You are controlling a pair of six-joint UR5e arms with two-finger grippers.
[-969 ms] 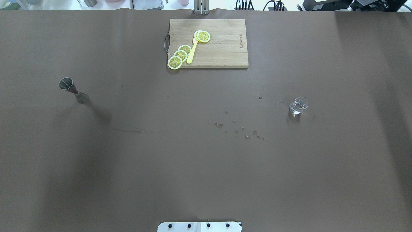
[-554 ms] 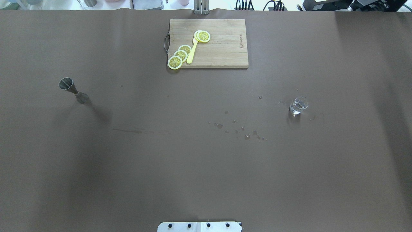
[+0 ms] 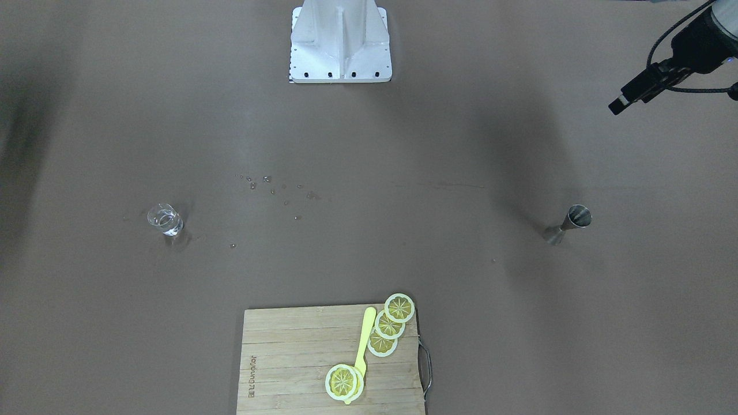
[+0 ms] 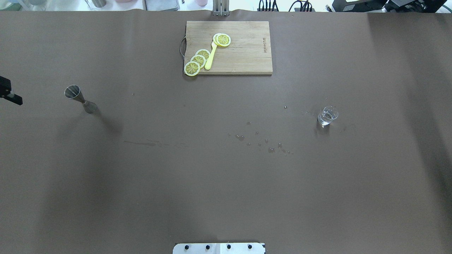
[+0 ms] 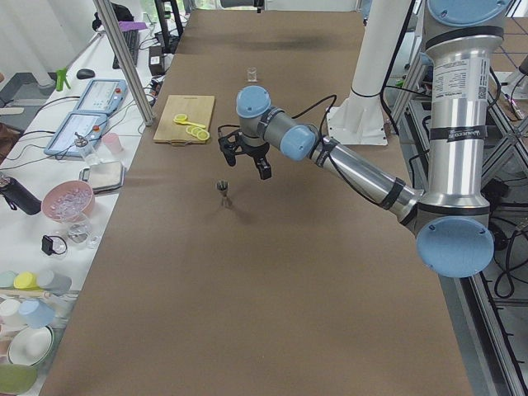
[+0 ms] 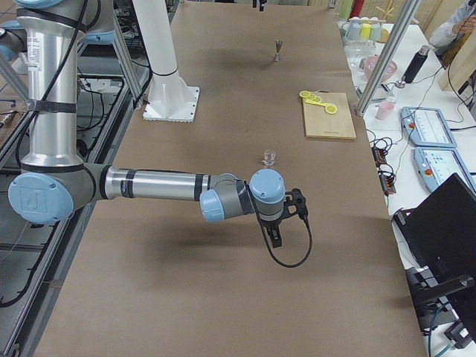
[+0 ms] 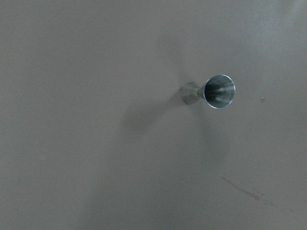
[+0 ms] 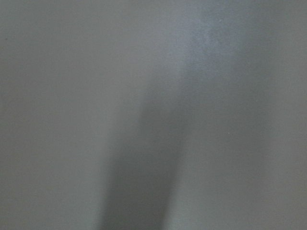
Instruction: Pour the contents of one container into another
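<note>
Jigger (image 4: 82, 100) upright, nr left gripper (image 5: 244, 165), not touching

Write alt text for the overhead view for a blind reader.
A steel jigger stands left and a clear glass tumbler right on a brown table, far apart, droplets between. A cutting board with lemon slices lies at the far edge; the left pincer shows at the left edge.

Table (image 4: 226, 197) mostly bare: near edge & centre wide open. The jigger (image 4: 80, 99) stands alone nr left edge, the glass tumbler (image 4: 327, 115) alone twd right edge, well apart. Cutting board (image 4: 247, 53) w/ lemon slices (image 4: 198, 60) sits at far edge, mid. Water drops (image 4: 240, 137) btwn centre & tumbler.
</note>
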